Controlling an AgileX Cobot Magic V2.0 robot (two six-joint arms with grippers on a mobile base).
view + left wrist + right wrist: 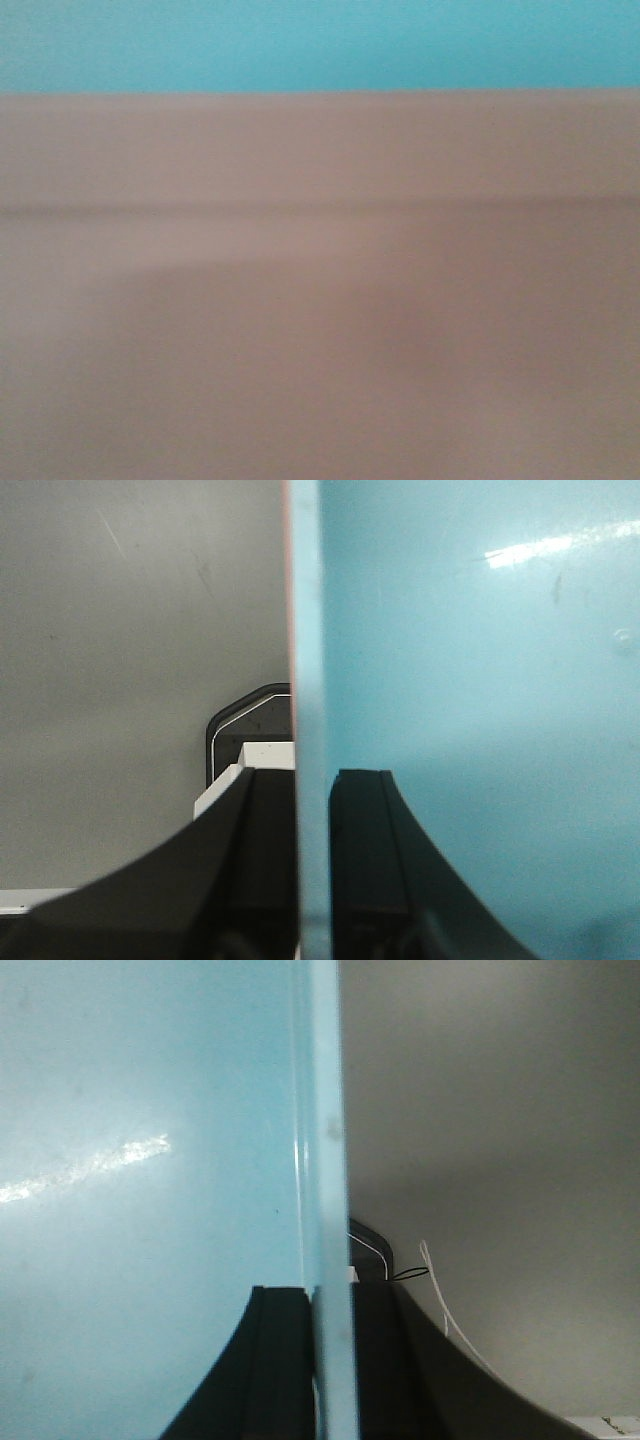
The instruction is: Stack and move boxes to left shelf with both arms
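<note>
The salmon pink box (pixel 320 300) fills most of the front view, blurred and very close. The light turquoise blue box (pixel 320 45) shows as a band above it. In the left wrist view my left gripper (pixel 312 780) is shut on the turquoise box's (pixel 470 660) side wall. A thin strip of the pink box (pixel 289 600) lies against the outside of that wall. In the right wrist view my right gripper (pixel 330 1295) is shut on the opposite wall of the turquoise box (pixel 150 1140). The left shelf is out of view.
Plain grey table top (pixel 120 630) lies below the left gripper, with a dark rounded part (pixel 250 715) and a white block (pixel 255 755) just past the outer finger. A thin white cable (pixel 440 1300) loops beside the right gripper over more of the grey table top (pixel 500 1110).
</note>
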